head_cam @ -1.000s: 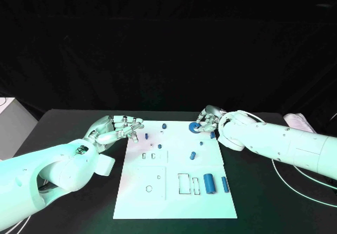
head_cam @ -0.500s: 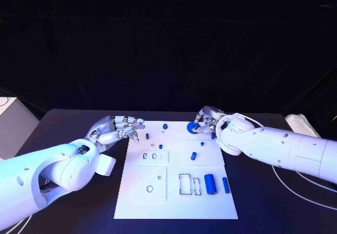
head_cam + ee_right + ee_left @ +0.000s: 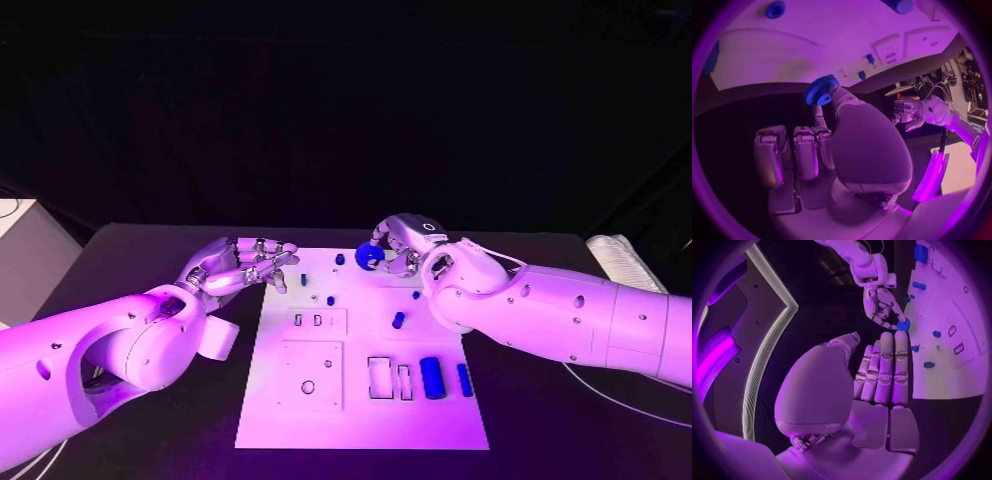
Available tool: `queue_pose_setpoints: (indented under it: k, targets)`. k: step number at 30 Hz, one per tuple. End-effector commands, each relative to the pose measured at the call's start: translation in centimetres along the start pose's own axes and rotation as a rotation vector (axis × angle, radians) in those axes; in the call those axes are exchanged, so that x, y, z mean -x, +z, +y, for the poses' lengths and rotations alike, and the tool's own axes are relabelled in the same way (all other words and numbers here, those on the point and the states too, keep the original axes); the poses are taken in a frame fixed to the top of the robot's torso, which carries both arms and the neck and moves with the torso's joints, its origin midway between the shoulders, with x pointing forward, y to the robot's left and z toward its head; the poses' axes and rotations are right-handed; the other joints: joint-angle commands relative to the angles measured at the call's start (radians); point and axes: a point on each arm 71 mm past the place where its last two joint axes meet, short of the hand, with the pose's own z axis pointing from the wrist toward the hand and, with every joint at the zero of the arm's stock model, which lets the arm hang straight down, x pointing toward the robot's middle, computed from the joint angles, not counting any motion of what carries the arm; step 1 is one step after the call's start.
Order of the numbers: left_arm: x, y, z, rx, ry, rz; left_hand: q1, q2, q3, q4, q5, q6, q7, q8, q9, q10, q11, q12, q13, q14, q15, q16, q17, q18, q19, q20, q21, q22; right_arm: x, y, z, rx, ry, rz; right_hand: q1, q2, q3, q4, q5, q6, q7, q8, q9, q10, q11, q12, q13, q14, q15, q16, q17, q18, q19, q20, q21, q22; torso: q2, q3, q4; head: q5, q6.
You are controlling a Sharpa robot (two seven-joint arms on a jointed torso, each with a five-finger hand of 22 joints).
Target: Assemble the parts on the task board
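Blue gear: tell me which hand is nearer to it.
Right. The right hand pinches the blue gear over the task board's far edge; the left hand sits apart, beside the board's far-left corner.

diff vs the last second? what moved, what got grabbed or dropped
The right robot hand carried the blue gear it pinches leftward along the far edge of the task board, toward the left side. No grab or release: the gear stays in its fingertips throughout. The left robot hand stays at the board's far left corner, holding nothing. The other blue parts on the board stayed where they were.
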Motion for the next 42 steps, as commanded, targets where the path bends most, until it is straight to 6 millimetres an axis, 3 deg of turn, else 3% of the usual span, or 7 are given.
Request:
queue_pose_setpoints:
  k: [1,10,16,24,42]
  targets:
    - [-0.3,0.0,-0.1,-0.006,-0.004,0.023,0.004,0.001,0.008,-0.001,-0.004,0.0,0.007,-0.005,0.002,0.0,0.004,-0.002,0.002,-0.004,0.0,0.006,0.001,0.012,-0.007,0.0,0.004,0.001,0.0,-0.1,1.8,0.096,-0.095,-0.065,-0.003,-0.011,0.008,0.0,0.006,0.015,-0.01,0.003,0.0,0.105,-0.007,0.002,0.263,0.104,-0.006,0.004,0.263,-0.014,0.106,-0.009,0.007,0.263,0.001,-0.0007,0.0008,-0.001,0.0]
    - [-0.4,0.1,-0.1,-0.006,-0.005,0.026,0.005,0.001,0.009,-0.001,-0.004,0.0,0.007,-0.005,0.002,0.001,0.004,-0.002,0.002,-0.005,0.0,0.007,0.001,0.012,-0.009,0.0,0.005,0.002,-1.8,0.2,4.1,0.153,-0.142,-0.069,-0.007,-0.015,0.01,0.001,0.006,0.014,-0.009,0.001,-0.001,0.105,-0.007,0.002,0.263,0.104,-0.007,0.004,0.263,-0.014,0.106,-0.01,0.007,0.263,0.002,-0.001,0.0053,0.001,-0.002]
    - [-0.4,0.1,-0.1,-0.006,-0.004,0.027,0.006,0.002,0.01,-0.002,-0.004,0.001,0.007,-0.005,0.002,0.001,0.004,-0.001,0.002,-0.005,0.0,0.008,0.001,0.013,-0.01,0.0,0.007,0.003,-2.9,0.6,4.7,0.16,-0.155,-0.064,-0.007,-0.015,0.01,0.001,0.006,0.014,-0.009,0.001,-0.001,0.105,-0.007,0.002,0.263,0.104,-0.007,0.004,0.263,-0.014,0.106,-0.01,0.007,0.263,0.001,-0.0014,0.0048,0.005,-0.005]
    - [-0.5,0.2,-0.1,-0.006,-0.004,0.029,0.006,0.002,0.01,-0.002,-0.004,0.001,0.007,-0.005,0.002,0.001,0.004,-0.001,0.002,-0.005,0.0,0.008,0.001,0.013,-0.01,0.0,0.007,0.003,-3.9,0.9,5.2,0.167,-0.163,-0.046,-0.007,-0.016,0.011,0.001,0.006,0.013,-0.009,0.0,-0.002,0.105,-0.007,0.002,0.263,0.104,-0.007,0.004,0.263,-0.014,0.106,-0.01,0.007,0.263,0.001,-0.0016,0.0035,0.011,-0.013]
    - [-0.6,0.3,-0.1,-0.004,-0.002,0.032,0.006,0.002,0.01,-0.002,-0.004,0.001,0.007,-0.005,0.002,0.001,0.004,-0.001,0.002,-0.005,0.0,0.008,0.001,0.013,-0.01,0.0,0.007,0.003,-4.9,1.7,5.4,0.153,-0.188,-0.018,-0.01,-0.019,0.012,0.002,0.006,0.012,-0.009,-0.001,-0.003,0.105,-0.006,0.002,0.263,0.104,-0.008,0.004,0.263,-0.014,0.106,-0.011,0.007,0.263,0.002,0.0004,0.0012,0.014,-0.012]
